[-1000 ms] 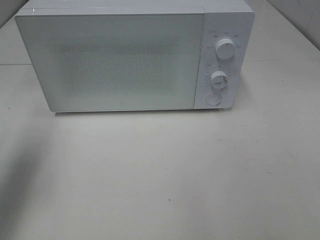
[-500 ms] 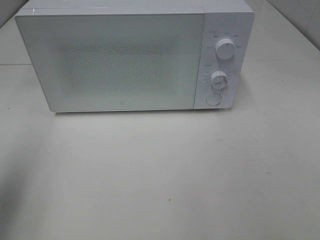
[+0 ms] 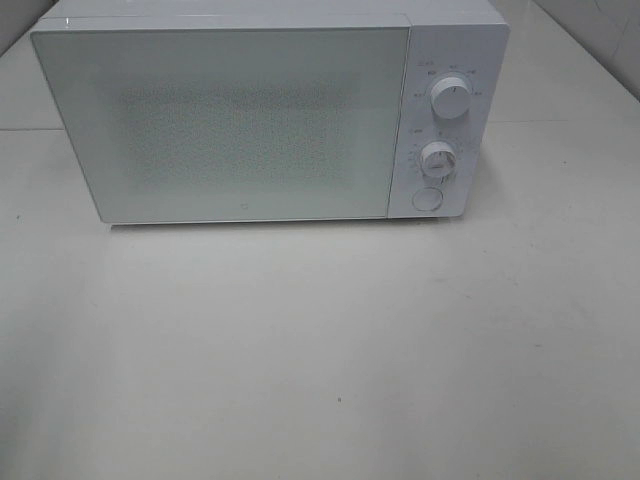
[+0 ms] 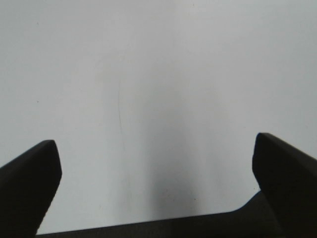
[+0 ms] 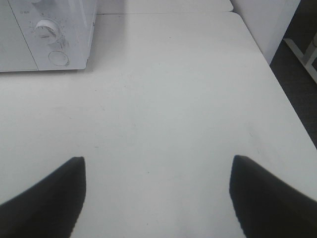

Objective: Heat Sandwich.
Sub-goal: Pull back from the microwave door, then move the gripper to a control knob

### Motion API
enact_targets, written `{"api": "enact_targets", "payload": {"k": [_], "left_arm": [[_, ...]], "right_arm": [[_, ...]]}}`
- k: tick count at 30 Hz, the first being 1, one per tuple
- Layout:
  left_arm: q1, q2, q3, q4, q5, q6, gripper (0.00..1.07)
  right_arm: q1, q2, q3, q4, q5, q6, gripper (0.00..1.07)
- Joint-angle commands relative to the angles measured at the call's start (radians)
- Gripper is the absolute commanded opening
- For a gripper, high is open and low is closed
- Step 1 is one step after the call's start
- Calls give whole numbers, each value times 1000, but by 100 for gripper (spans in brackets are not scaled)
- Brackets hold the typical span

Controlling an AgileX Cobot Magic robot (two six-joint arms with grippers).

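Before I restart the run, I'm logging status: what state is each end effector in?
Left end effector: open, holding nothing.
Right end effector: open, holding nothing.

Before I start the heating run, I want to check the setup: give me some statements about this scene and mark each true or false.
1. The microwave door is shut. True.
2. A sandwich lies on the table in front of it. False: no view shows a sandwich.
3. The left gripper is clamped on something. False: its jaws stand wide apart over bare table.
4. The control panel with two dials sits right of the door in the high view. True.
5. The right gripper is open and empty. True.
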State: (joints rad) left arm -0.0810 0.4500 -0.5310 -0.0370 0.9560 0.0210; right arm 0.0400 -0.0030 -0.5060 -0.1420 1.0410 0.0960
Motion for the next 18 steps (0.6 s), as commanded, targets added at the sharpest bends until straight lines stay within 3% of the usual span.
{"api": "enact_targets", "payload": {"k": [1, 18], "left_arm": [[4, -91, 12, -3, 44, -5, 104], [4, -394, 35, -23, 81, -5, 104]], "right_arm": [[-6, -28, 2, 1, -3, -8, 76], [-6, -28, 2, 1, -3, -8, 76]]}}
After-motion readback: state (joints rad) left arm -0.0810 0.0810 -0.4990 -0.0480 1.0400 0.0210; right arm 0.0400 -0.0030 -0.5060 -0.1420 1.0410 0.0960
